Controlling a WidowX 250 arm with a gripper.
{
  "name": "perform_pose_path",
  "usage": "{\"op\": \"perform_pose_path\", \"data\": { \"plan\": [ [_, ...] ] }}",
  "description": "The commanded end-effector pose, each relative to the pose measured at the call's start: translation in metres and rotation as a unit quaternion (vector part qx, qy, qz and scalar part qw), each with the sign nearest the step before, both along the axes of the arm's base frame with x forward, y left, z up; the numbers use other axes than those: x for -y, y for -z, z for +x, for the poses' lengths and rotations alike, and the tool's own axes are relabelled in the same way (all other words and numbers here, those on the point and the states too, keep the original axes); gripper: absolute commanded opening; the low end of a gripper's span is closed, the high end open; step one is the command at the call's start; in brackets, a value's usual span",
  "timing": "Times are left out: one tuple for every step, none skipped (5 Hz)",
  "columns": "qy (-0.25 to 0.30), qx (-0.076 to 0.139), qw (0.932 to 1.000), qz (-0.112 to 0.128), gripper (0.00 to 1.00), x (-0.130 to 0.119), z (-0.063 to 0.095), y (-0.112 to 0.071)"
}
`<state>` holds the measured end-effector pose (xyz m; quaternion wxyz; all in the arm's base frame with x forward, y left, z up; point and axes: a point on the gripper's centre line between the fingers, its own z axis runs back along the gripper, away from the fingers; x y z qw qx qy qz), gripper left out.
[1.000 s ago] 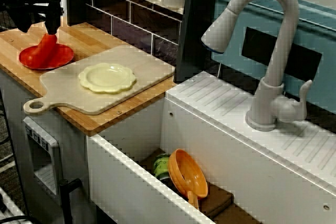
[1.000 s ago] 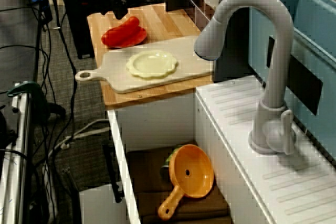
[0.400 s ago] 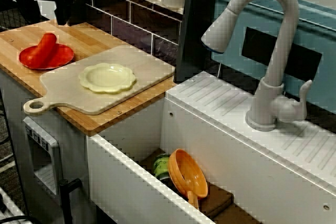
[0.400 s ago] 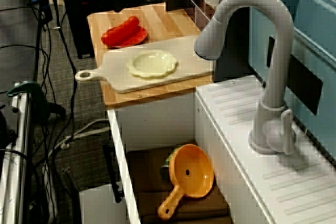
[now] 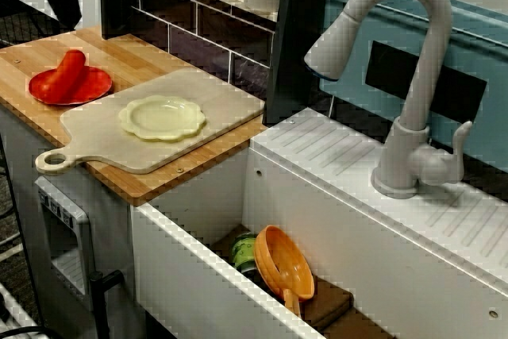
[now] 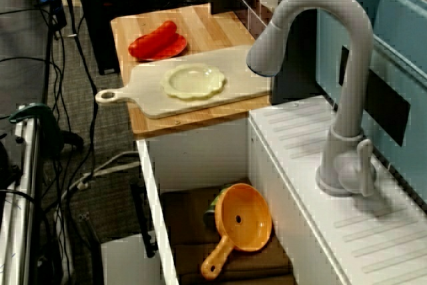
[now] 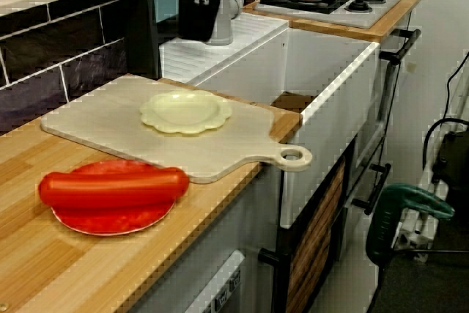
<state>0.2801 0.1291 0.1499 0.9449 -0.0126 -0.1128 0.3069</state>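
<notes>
The long toy sausage is bright red and shiny. The round plate under it is red too. Next to them lies the big flat cutting board, which is pale creamy grey all over, with no pattern. On the board sits a small wavy-edged plate in soft yellow. Under the board, the wooden counter is light brown with long stripes. Behind the board, the wall tiles are dark purple-black with pale lines between them. The robot gripper is black. Past the board, the deep sink is white, the curved tap is grey, and the plastic pan is orange.
</notes>
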Motion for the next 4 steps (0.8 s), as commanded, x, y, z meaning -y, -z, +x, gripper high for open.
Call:
{"op": "perform_pose_path", "data": {
  "plan": [
    [0.038,0.021,0.9989,0.016,1.0,0.014,0.026,-0.012],
    [0.09,0.004,0.9957,0.022,1.0,0.045,0.028,-0.004],
    [0.109,-0.013,0.9935,0.029,1.0,0.054,0.022,0.007],
    [0.11,-0.013,0.9932,0.034,1.0,0.054,0.017,0.019]
  ]
}}
